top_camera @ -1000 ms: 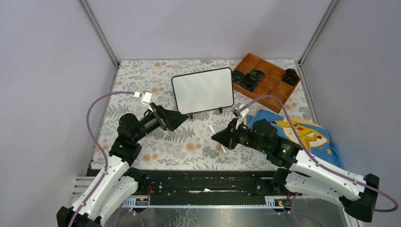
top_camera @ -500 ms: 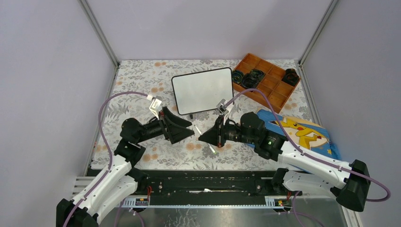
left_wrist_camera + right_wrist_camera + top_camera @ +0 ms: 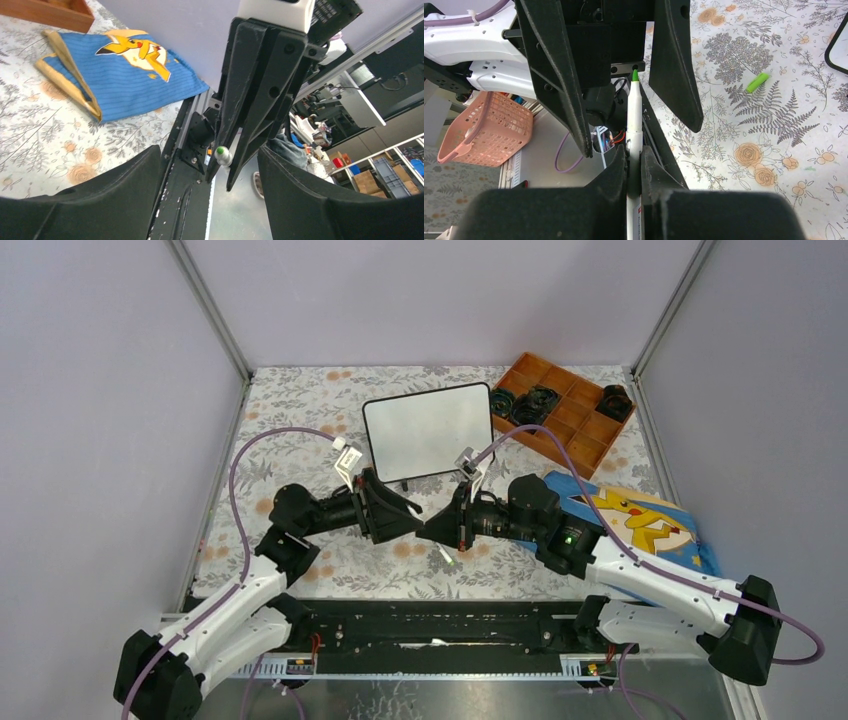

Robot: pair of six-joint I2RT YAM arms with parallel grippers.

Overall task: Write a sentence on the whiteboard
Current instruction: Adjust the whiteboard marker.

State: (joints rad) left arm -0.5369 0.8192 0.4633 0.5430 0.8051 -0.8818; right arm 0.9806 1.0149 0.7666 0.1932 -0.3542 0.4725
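**Marker offered nib-first; board blank**

My right gripper (image 3: 634, 152) is clamped on the slim white marker (image 3: 634, 125), its green nib bared and aimed at my left gripper (image 3: 405, 517); the left's black wedge fingers (image 3: 674, 65) stand apart either side of the nib, not touching; I judge this a handover for a better writing grip; the glossy whiteboard (image 3: 428, 432) stands propped just behind, no sentence on it; a small green cap (image 3: 757, 82) lies on the flowered tablecloth (image 3: 774, 150).

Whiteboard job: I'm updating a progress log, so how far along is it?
Done: the green cap is off, lying on the floral cloth. In hand: the right gripper is shut on the marker, its green tip between the left gripper's open jaws. Left: the whiteboard looks blank, so the whole sentence is not yet written.
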